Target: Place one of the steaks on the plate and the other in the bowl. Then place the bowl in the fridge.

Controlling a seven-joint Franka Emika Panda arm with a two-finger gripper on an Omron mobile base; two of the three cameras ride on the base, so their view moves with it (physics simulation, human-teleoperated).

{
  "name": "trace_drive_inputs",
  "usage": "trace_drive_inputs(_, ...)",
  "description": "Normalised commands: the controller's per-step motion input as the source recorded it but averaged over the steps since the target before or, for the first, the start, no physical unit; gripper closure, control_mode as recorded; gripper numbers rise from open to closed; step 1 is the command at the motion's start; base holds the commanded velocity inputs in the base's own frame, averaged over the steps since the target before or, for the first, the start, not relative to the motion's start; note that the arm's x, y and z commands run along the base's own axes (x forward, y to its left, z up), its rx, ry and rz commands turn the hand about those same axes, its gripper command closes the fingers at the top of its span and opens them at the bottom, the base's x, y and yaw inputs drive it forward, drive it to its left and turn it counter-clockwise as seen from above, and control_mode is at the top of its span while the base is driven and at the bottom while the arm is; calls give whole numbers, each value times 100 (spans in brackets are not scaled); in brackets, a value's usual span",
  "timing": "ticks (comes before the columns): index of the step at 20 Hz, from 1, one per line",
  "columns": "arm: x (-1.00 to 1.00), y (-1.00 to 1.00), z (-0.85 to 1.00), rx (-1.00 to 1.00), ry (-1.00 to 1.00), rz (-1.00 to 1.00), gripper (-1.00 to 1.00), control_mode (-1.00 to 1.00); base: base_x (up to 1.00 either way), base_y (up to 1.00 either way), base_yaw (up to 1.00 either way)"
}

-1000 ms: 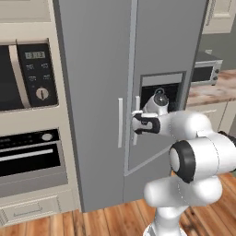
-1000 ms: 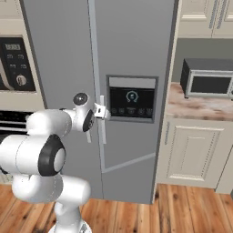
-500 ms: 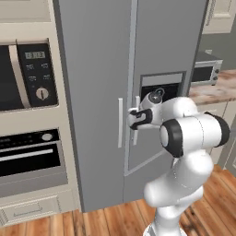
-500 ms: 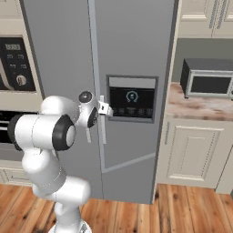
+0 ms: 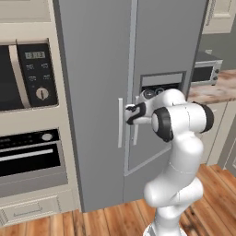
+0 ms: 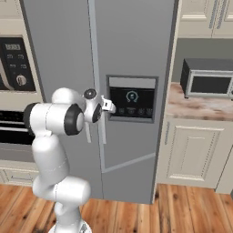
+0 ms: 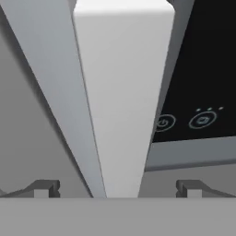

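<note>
Grey and rigid, the tall two-door fridge (image 5: 101, 92) will resist; its slim pale vertical handle (image 7: 124, 97), smooth and possibly slippery, is the place to grasp. It stands directly ahead, between the fingertips (image 7: 44, 188) of the fully spread, empty end effector (image 7: 117, 190).
</note>
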Motion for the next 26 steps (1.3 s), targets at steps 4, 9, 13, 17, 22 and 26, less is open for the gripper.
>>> trace_drive_inputs(4,53,0,-11,0,-3,0,-100,-100,0,0,0)
trace_drive_inputs(9,45,-3,-11,0,-6,1,-100,-100,0,0,0)
trace_drive_inputs(13,28,0,0,0,0,0,100,-100,0,0,0)
trace_drive_inputs(17,11,-2,0,0,0,0,100,-100,0,0,0)
trace_drive_inputs(22,-17,-39,1,2,0,0,100,-100,0,0,0)
trace_drive_inputs(26,-40,-54,0,3,0,1,100,-100,0,0,0)
